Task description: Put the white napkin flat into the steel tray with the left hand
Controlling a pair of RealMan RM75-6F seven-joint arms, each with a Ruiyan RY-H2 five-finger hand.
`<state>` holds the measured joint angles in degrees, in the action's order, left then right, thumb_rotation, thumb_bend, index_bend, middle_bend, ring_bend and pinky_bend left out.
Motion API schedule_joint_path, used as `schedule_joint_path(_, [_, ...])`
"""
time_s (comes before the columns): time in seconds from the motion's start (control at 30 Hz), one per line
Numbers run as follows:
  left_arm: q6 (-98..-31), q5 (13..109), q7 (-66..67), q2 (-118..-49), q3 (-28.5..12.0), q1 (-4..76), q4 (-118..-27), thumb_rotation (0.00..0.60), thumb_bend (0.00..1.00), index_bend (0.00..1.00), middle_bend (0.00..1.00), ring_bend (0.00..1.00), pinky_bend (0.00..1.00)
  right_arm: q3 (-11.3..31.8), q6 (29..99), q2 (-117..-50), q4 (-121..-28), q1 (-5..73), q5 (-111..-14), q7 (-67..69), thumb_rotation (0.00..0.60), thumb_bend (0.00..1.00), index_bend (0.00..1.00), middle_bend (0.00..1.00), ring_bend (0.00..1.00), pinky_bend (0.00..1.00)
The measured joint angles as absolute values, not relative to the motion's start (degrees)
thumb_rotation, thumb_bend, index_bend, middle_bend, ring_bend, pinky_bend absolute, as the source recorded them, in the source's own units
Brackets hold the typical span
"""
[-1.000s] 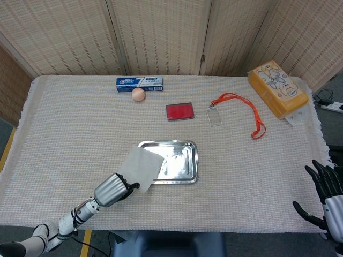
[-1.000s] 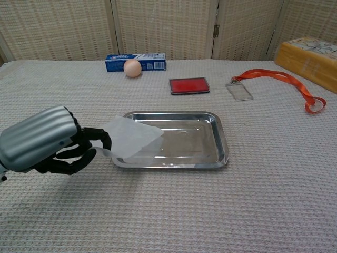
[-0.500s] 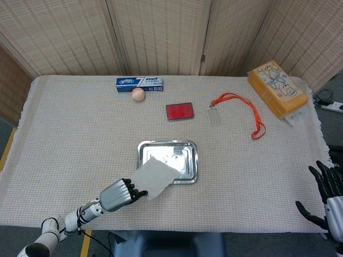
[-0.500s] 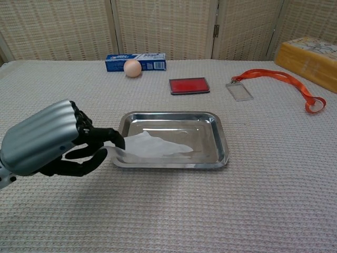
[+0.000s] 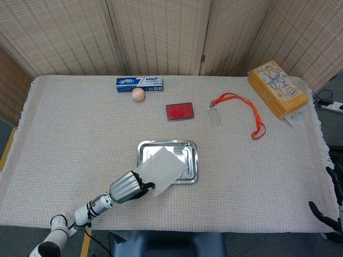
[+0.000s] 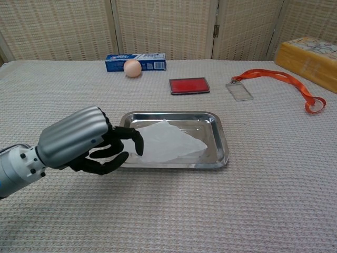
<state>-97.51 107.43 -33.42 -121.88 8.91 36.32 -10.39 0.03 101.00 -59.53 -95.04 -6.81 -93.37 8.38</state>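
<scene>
Napkin carried further over the tray — the left hand (image 6: 100, 148) has moved in toward the steel tray (image 6: 223, 141).

The white napkin (image 6: 168, 141), thin and limp, lies across the tray's shiny floor, its near-left corner over the rim, pinched in the dark fingers (image 6: 131, 138). It stretches away from the hand toward the tray's far-right corner — the right hand (image 5: 331, 213), barely visible at the desk's edge, is much farther.

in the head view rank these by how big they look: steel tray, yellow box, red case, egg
1. yellow box and steel tray: look about alike, too close to rank, and the white napkin hides part of the tray
2. red case
3. egg
</scene>
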Motion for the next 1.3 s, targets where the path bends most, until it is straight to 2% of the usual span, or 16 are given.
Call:
schedule_joint_path(0.23, [-93.33, 103.35, -35.85, -123.91, 6.48, 37.92, -9.30, 0.600, 0.61, 0.43, 1.00, 1.00, 1.00, 0.60, 100.60, -59.23, -94.49, -7.66, -91.12, 9.25, 0.600, 0.31, 0.00, 0.00, 0.00, 0.00])
schedule_joint_path(0.57, [-82.54, 101.50, -33.66, -125.33, 6.71, 39.29, -9.64, 0.600, 0.60, 0.31, 1.00, 1.00, 1.00, 0.94, 100.89, -59.08, -94.22, -8.28, -91.05, 9.84, 0.600, 0.31, 0.00, 0.00, 0.00, 0.00])
schedule_joint_path(0.93, [-81.97, 99.37, -31.25, -123.43, 6.12, 39.15, -11.11, 0.600, 0.59, 0.22, 1.00, 1.00, 1.00, 1.16, 100.01, -59.17, -94.02, -8.13, -91.15, 9.80, 0.600, 0.31, 0.00, 0.00, 0.00, 0.00])
schedule_joint_path(1.2, [-77.86, 98.10, -27.41, -121.09, 5.79, 38.62, -14.09, 0.600, 0.56, 0.05, 1.00, 1.00, 1.00, 0.56, 101.51, -59.24, -93.96, -9.03, -92.92, 9.37, 0.600, 0.31, 0.00, 0.00, 0.00, 0.00])
schedule_joint_path(1.3, [-76.94, 97.66, -23.55, -119.12, 5.62, 38.49, -17.43, 0.600, 0.55, 0.04, 1.00, 1.00, 1.00, 0.23, 102.12, -59.23, -93.87, -9.45, -93.63, 9.41, 0.600, 0.31, 0.00, 0.00, 0.00, 0.00])
